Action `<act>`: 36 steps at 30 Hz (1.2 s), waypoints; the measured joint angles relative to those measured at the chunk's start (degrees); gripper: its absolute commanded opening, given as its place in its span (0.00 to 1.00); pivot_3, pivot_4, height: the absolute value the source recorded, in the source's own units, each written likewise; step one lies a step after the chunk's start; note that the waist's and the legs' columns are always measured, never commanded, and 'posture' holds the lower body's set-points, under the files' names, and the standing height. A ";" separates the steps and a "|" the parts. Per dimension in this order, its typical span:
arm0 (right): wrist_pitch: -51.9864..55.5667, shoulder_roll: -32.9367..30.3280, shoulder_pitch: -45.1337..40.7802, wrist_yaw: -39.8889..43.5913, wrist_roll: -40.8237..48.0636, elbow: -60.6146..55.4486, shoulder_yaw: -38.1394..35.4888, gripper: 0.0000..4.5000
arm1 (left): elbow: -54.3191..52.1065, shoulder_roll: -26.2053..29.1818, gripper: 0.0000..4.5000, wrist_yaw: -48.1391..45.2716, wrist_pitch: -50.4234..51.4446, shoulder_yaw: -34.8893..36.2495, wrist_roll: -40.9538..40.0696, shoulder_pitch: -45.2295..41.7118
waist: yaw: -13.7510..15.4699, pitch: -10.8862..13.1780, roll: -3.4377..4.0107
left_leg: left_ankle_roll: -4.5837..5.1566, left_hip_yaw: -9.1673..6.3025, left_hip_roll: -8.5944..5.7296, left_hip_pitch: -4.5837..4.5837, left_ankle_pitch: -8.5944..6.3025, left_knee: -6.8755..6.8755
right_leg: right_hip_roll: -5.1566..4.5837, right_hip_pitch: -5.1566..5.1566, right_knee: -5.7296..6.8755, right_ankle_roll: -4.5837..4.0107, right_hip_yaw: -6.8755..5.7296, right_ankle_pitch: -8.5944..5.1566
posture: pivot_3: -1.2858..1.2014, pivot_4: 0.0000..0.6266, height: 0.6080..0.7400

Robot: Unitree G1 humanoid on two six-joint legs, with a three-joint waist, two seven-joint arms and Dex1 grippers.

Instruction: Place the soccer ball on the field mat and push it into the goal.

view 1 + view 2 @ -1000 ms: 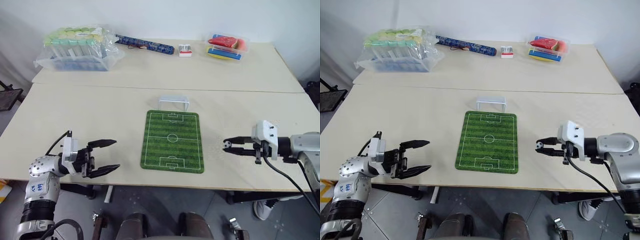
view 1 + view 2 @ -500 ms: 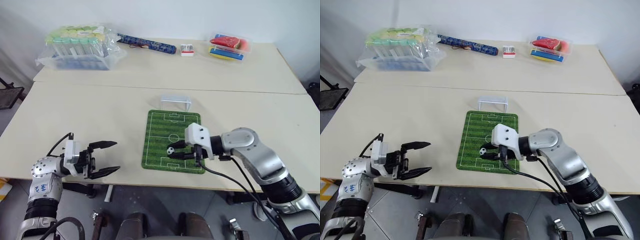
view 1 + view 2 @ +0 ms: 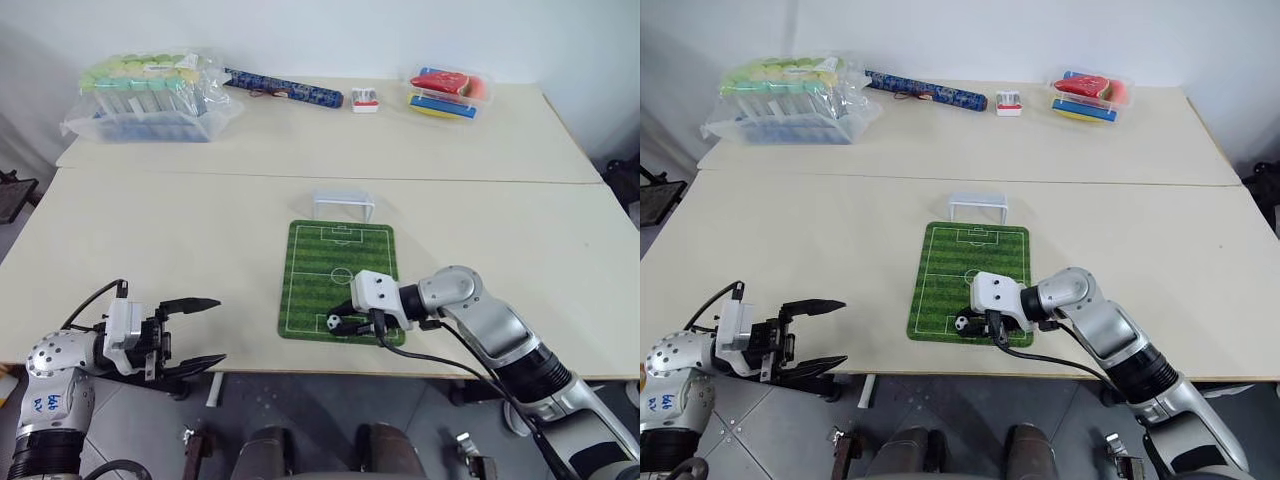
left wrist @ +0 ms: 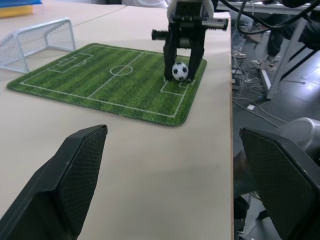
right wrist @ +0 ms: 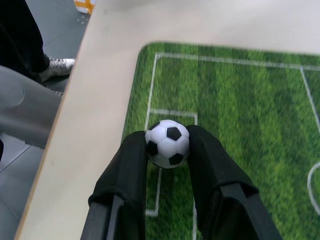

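The soccer ball (image 5: 168,142), tiny and white with black patches, is pinched between the black fingers of my right gripper (image 3: 340,324). It hangs very low over the near end of the green field mat (image 3: 340,262), at the near penalty box, and I cannot tell whether it touches the grass. The small white goal (image 3: 343,205) stands just beyond the mat's far end. My left gripper (image 3: 215,330) is open and holds nothing. It hovers at the table's front edge, left of the mat, pointing toward the ball (image 4: 180,71).
On the far table lie a plastic bag over a rack of tubes (image 3: 150,95), a long blue patterned object (image 3: 285,88), a small red-and-white box (image 3: 365,100) and a clear container of coloured items (image 3: 450,92). The table's front edge (image 3: 250,362) runs just below the mat.
My right arm swung left with the ball, from right of the mat to over its near end, and sank lower. My left gripper drew back slightly toward the table edge.
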 measured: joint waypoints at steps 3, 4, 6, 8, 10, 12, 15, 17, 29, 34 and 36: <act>-0.68 0.11 0.03 0.70 -0.01 0.90 0.00 0.19 | -1.28 0.10 1.00 0.72 0.69 0.95 -0.61 1.01 | -0.03 0.00 0.00 | -0.01 0.01 0.02 0.02 0.01 0.00 | 0.01 0.01 0.00 0.00 0.00 0.00 | 0.52 0.24 1.00; -1.13 0.13 0.06 0.82 -0.09 1.32 0.00 0.19 | -1.32 0.29 1.00 0.95 0.76 1.24 -0.63 1.26 | -0.04 0.00 0.00 | -0.01 0.02 0.02 0.02 0.01 0.00 | 0.01 0.01 0.00 0.00 0.00 0.00 | 0.52 0.24 1.00; -1.89 0.25 0.08 0.96 -0.35 1.76 -0.01 0.19 | -1.45 0.52 1.00 1.21 0.84 1.70 -0.64 1.75 | -0.04 0.00 0.00 | -0.01 0.02 0.02 0.03 0.01 -0.02 | 0.01 0.01 0.00 0.00 0.00 0.00 | 0.52 0.24 1.00; -2.60 0.61 0.07 0.84 -0.53 2.25 -0.07 0.19 | -1.58 0.52 1.00 1.60 0.93 2.04 -0.65 1.99 | -0.02 0.00 0.00 | -0.02 0.01 0.02 0.03 0.01 -0.01 | 0.01 0.02 0.00 0.00 0.00 0.00 | 0.52 0.24 1.00; -2.89 1.25 0.07 0.58 -0.60 2.96 -0.30 0.19 | -1.70 0.53 1.00 1.73 1.03 2.25 -0.66 2.06 | -0.02 0.00 0.00 | -0.02 0.02 0.02 0.04 0.01 -0.02 | 0.01 0.02 0.00 0.00 0.00 0.00 | 0.52 0.24 1.00; -3.36 1.32 0.07 0.57 -0.67 3.19 -0.32 0.19 | -2.05 0.53 1.00 1.83 1.14 2.25 -0.66 2.07 | -0.02 0.00 0.00 | -0.02 0.01 0.02 0.04 0.01 -0.02 | 0.01 0.02 0.00 0.00 0.01 0.00 | 0.52 0.24 1.00; -3.56 1.41 0.09 0.68 -0.65 3.19 -0.35 0.19 | -2.16 0.53 1.00 2.31 1.32 2.26 -0.65 1.93 | -0.02 0.00 0.00 | -0.02 0.01 0.02 0.04 0.01 -0.02 | 0.01 0.02 0.00 0.00 0.00 0.00 | 0.52 0.24 1.00; -3.55 1.41 0.10 0.90 -0.61 3.18 -0.36 0.19 | -2.16 0.53 1.00 2.43 1.33 2.25 -0.65 1.75 | -0.02 0.00 0.00 | -0.02 0.02 0.02 0.04 0.01 -0.02 | 0.01 0.02 0.00 0.00 0.00 0.00 | 0.52 0.24 1.00; -2.13 1.51 0.24 1.56 -0.42 1.77 -0.48 0.54 | -1.90 0.53 1.00 2.70 1.33 2.25 -0.64 0.13 | -0.02 0.00 0.00 | -0.02 0.02 0.02 0.04 0.01 -0.03 | 0.01 0.01 0.00 0.00 0.00 0.00 | 0.52 0.24 1.00; -0.58 1.49 -0.05 2.21 0.70 -1.27 -0.97 0.54 | -1.25 0.53 1.00 2.69 1.34 2.25 -0.63 -0.29 | -0.01 0.00 0.00 | -0.02 0.01 0.01 0.04 0.01 -0.03 | 0.00 0.01 0.00 0.00 0.01 0.00 | 0.52 0.24 1.00; 0.37 1.48 -1.06 2.22 1.05 -2.83 -1.16 0.54 | -0.86 0.53 1.00 2.66 1.34 2.25 -0.61 -0.50 | -0.01 0.00 0.00 | -0.02 0.02 0.02 0.04 0.01 -0.03 | 0.00 0.01 0.00 0.00 0.00 0.00 | 0.52 0.24 1.00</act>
